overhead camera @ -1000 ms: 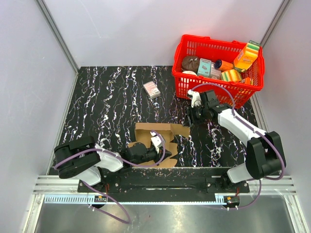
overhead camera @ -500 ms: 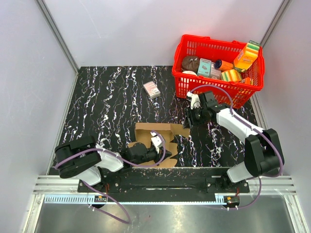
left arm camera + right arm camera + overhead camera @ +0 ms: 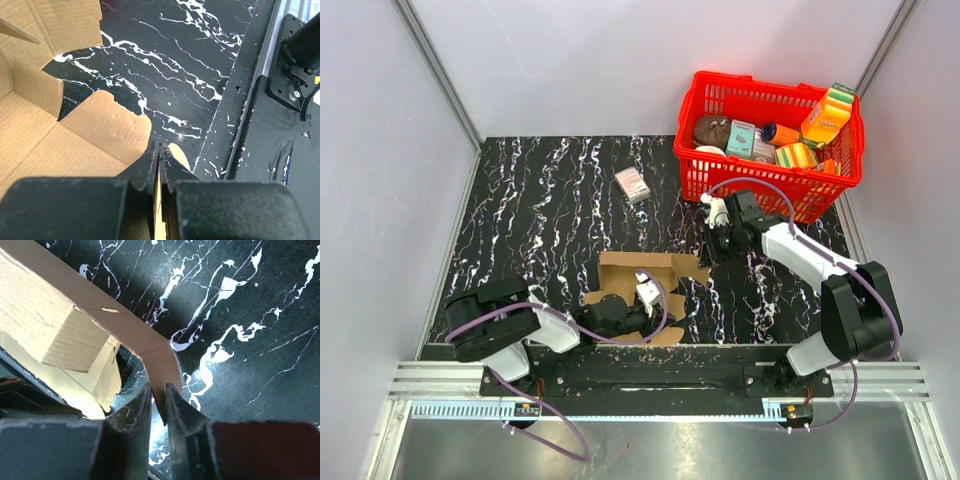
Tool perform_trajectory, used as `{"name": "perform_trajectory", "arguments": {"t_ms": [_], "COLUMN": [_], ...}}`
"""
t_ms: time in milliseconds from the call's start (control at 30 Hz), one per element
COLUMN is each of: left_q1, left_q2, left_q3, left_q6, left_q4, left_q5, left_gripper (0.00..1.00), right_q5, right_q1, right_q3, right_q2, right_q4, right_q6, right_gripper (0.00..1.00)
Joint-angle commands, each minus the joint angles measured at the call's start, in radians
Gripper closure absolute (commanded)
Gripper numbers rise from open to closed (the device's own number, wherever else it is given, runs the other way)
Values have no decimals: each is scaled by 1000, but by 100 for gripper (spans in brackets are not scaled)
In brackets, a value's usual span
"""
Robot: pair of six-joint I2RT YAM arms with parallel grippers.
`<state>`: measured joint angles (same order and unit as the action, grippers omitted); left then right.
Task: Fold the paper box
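1. Black marbled table (image 3: 540, 220): it bears the paper box (image 3: 620, 272) near its front edge, between the 2 arms. The red basket (image 3: 690, 150) stands well apart at the far right.
2. Paper box: plain brown cardboard, a part-folded die-cut sheet with several flaps raised.
3. Left gripper (image 3: 159, 167): the fingers are pressed together on a thin cardboard edge at the near side of the sheet. Treat this grip as the anchor. It is judged best held low and steady, so that the base panel lies flat.
4. Right gripper (image 3: 158, 392): the fingers are slightly open around the narrow end flap (image 3: 125, 327) at the right side of the sheet.
5. Step in hand, as judged: raise this flap about its crease. Swing the right gripper in an arc round the crease line, not straight upward. A straight pull is likely to drag the sheet or tear the strip.
6. Slot (image 3: 106, 310): 1 small cut shows in the long side wall. Its mating tab cannot be identified, so confirm alignment before pressing.
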<state>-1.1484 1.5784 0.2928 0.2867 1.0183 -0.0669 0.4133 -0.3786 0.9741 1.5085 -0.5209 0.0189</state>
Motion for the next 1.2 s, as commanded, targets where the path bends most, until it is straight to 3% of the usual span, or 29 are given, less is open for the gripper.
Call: {"name": "perform_trajectory", "arguments": {"t_ms": [0,133,400,667,800,1000,1167], "left_q1": [-8,-13,-14,-16,-14,-14,-16], "left_q2": [25,60,74,-107,-173,-83,-15], "left_q3": [35,54,48,-21,-43,41,52], "left_q6": [-12,-15,-21,-12,-23,-40,-15], "left_q4": [55,55,69,66,16,-133,-150], "left_q5": [-4,2,61,65,174,266,282], "left_gripper": [96,96,98,98,98,100,100], "right_q5": [-4,-7,-4,-19,-19,-22,-25], "right_q1": [-13,-19,-29,-32,-36,-37,-39], "right_q3": [17,18,18,18,18,18,21], "right_q2": [-5,-16,-28,-37,-40,-51,-64], "right_q4": [-2,-2,-4,-5,-5,-8,-14], "right_q6": [-13,-13,-13,-14,-14,-13,-13], "right_gripper": [81,87,88,89,89,89,90]}}
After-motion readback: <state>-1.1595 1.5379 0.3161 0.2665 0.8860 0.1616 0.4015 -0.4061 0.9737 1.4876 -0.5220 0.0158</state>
